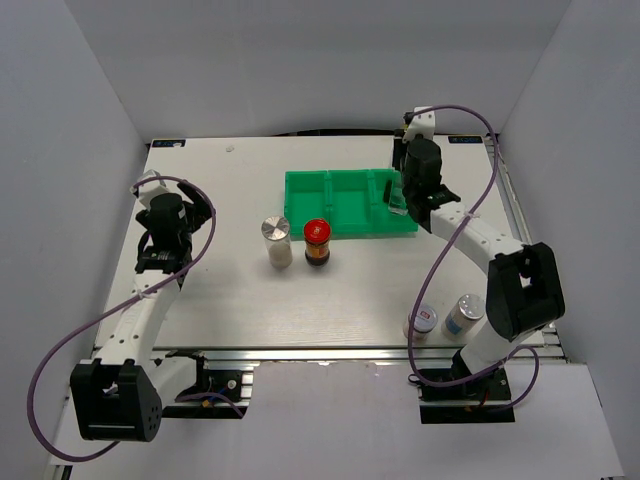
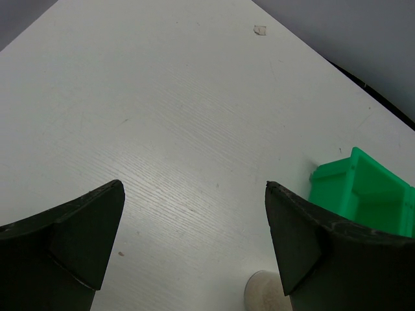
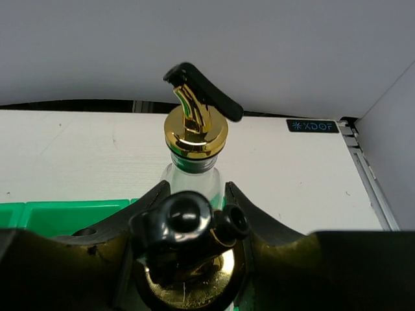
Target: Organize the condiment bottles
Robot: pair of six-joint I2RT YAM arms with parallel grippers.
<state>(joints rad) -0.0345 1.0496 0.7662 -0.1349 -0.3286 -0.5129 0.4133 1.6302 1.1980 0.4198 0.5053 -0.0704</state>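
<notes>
Gripping a tall clear glass bottle with gold spout, the right gripper is closed around it at the right end of the green plastic tray. A second such bottle stands just beyond. The left gripper hangs wide apart and empty above the white table. A silver-lidded shaker and a red-lidded dark jar stand near the tray.

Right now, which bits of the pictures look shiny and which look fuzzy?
Right wrist view: the gold top of the glass bottle gleams with bright reflections, while the second spout right under the lens looks softer. Left wrist view: the table grain is sharp, but the pale lid at the bottom edge is blurry. Top view: even light, only faint shadows beside the red-lidded jar.
</notes>
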